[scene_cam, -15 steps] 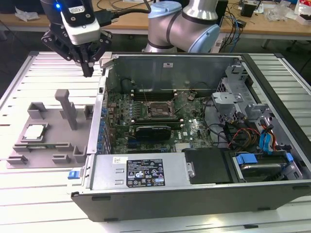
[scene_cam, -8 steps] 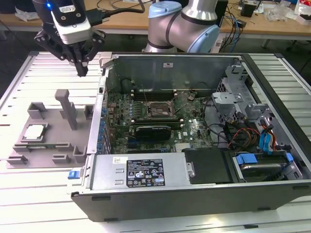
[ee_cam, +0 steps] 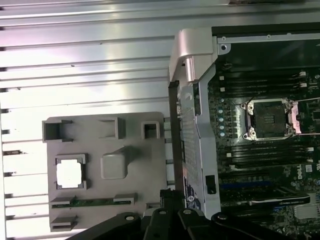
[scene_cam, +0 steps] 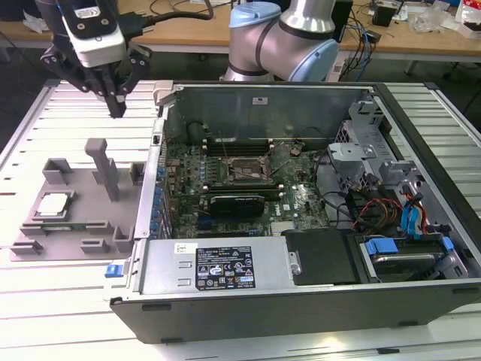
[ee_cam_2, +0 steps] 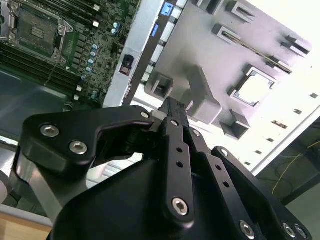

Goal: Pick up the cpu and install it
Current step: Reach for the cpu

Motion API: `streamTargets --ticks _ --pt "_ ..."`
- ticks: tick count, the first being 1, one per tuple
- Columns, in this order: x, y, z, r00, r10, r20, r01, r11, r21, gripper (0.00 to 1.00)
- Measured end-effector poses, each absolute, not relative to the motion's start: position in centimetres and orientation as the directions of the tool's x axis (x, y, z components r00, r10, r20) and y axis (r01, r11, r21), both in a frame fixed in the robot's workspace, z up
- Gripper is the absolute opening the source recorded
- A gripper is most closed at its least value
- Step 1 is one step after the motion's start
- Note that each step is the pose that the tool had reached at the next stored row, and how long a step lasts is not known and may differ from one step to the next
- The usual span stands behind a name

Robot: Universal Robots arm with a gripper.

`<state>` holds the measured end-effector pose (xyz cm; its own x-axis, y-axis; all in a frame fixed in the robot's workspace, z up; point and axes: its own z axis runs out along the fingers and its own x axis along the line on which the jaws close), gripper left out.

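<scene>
Gripper [scene_cam: 116, 105] hangs high over the far end of the grey fixture plate [scene_cam: 83, 192], which lies at the exterior view's left of the open computer case [scene_cam: 301, 307]. As far as I can read the jaws, they are closed, tips together, holding nothing.

The cpu [scene_cam: 54, 204] lies flat in its recess on the near-left part of the plate, well apart from the gripper and untouched. In both wrist views its silver top shows clear of any cover.

Risks as I judge them:
- Closed tips coming down on the chip would press on its lid rather than straddle it.
- The tall grey post [scene_cam: 104, 169] stands near the recess, to its right; a finger linkage could strike it on a careless descent.
- The chip is thin and sits between raised corner blocks, so the fingers may catch the blocks or get a shallow, tilted hold.
- The case side wall [scene_cam: 150, 188] stands between the plate and the socket [scene_cam: 248, 171]; a low carry could clip it.
- A tilted or rotated chip set down there could harm the socket contacts.
</scene>
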<state>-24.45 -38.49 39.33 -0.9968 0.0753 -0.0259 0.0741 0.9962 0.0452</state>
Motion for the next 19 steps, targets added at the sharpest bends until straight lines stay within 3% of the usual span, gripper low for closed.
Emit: streamTargets --ticks 19 --pt "-29.4 -38.1 39.0 -0.997 0.075 -0.027 0.074 0.996 0.045 0.11"
